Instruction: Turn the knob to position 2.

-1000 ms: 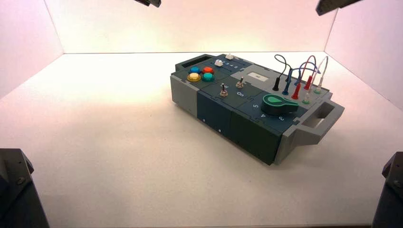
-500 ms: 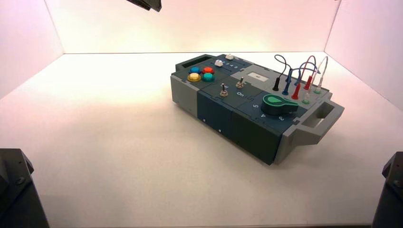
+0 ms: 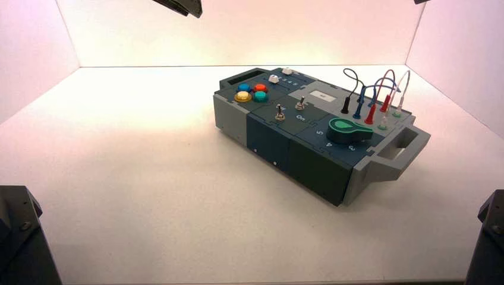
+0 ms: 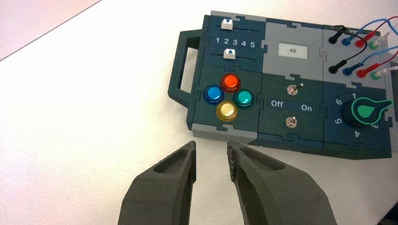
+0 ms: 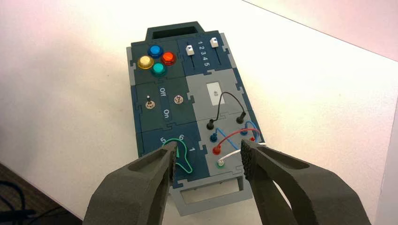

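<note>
Green knob (image 3: 349, 130) in the high view, sitting at the box's (image 3: 315, 166) near-right end, inside the worktop's right edge! Left wrist view: pointer between 1 and 3, probably on 2, and the left end effector (image 4: 211, 143) waits spread beyond the worktop's centre. Right wrist view: right end effector (image 5: 209, 144) spread above the box; I'd pinch the pointer's flanks, likely light, rigid, faintly slippery.

green knob (image 4: 365, 111), red, blue, teal and yellow buttons (image 4: 228, 96), white sliders (image 4: 229, 54)
</note>
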Robot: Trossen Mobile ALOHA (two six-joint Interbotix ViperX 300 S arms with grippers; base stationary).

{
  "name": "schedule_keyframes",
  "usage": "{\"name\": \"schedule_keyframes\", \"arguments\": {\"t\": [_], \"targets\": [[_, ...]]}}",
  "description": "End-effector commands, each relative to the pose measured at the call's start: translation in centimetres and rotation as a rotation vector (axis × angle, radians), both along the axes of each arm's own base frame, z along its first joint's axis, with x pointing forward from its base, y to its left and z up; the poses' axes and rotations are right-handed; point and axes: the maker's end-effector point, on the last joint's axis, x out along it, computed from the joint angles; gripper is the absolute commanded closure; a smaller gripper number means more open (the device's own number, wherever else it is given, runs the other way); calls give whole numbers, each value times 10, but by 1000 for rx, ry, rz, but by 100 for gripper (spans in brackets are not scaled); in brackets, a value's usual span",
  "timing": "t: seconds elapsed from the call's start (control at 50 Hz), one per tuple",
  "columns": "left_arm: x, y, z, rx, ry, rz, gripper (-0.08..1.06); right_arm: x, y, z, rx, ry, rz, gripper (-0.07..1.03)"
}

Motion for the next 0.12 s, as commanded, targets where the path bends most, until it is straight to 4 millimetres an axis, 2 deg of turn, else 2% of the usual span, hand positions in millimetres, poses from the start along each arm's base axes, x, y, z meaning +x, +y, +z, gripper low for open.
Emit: {"name": "schedule_keyframes", "arguments": {"t": [0.02, 0.12], "targets": [[3, -2, 8, -5, -23, -9, 59, 3, 2, 4, 10, -5, -4, 25], [2, -2, 7, -2, -18, -10, 59, 3, 2, 3, 9, -1, -5, 25]]}}
